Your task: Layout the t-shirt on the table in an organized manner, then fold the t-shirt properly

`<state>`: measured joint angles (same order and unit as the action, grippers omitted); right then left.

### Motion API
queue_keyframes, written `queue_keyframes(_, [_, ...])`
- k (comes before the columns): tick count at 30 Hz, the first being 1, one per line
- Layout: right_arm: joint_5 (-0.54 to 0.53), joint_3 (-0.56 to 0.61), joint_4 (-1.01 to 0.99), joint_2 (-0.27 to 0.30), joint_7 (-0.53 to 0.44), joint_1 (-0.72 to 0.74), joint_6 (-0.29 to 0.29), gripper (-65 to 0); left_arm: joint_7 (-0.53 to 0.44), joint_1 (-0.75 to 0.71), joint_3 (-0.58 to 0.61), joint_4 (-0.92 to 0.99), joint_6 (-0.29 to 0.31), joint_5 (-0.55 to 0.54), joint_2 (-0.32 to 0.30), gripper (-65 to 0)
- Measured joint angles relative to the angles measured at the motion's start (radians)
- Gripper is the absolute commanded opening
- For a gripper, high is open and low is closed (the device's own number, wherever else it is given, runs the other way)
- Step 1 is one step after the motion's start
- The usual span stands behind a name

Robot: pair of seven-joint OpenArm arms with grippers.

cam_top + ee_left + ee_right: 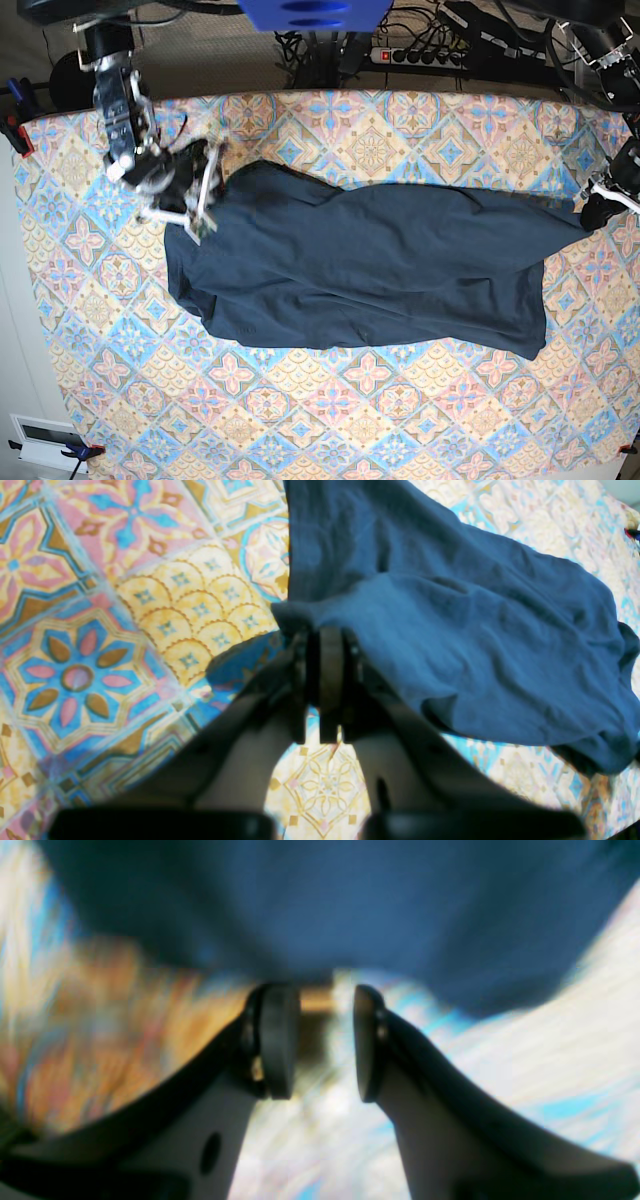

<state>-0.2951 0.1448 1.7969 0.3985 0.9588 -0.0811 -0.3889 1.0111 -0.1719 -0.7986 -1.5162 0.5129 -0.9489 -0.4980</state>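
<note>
**While the Shirt Was Being Spread: Layout Step**

The t-shirt (360, 270) lay stretched across the table (330, 420). The left hand (325, 630) pinched one corner shut; the right hand (317, 1040) stood parted, empty, beside the cloth. Next, judged: regrip and flatten.
</note>
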Motion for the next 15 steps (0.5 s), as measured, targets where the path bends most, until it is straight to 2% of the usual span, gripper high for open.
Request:
queue_keyframes(3, [-0.001, -0.005, -0.048, 0.0, -0.024, 0.067, 0.006, -46.5, 0.0, 0.0, 0.0, 0.0, 0.0, 0.008, -0.001, -64.8])
queue_keyframes(7, [0.0, 0.003, -0.144, 0.0, -0.042, 0.056, 0.0, -46.4, 0.0, 0.0, 0.0, 0.0, 0.0, 0.01, 0.002, -64.8])
queue_keyframes(11, [0.004, 0.003, -0.156, 0.003, -0.066, 0.069, 0.0, -45.9, -0.001, 0.001, 0.0, 0.0, 0.0, 0.011, 0.002, -64.8])
queue_keyframes(15, [0.003, 0.004, -0.161, 0.002, -0.065, 0.063, 0.0, -37.8, 0.0, 0.0, 0.0, 0.0, 0.0, 0.011, 0.003, -64.8])
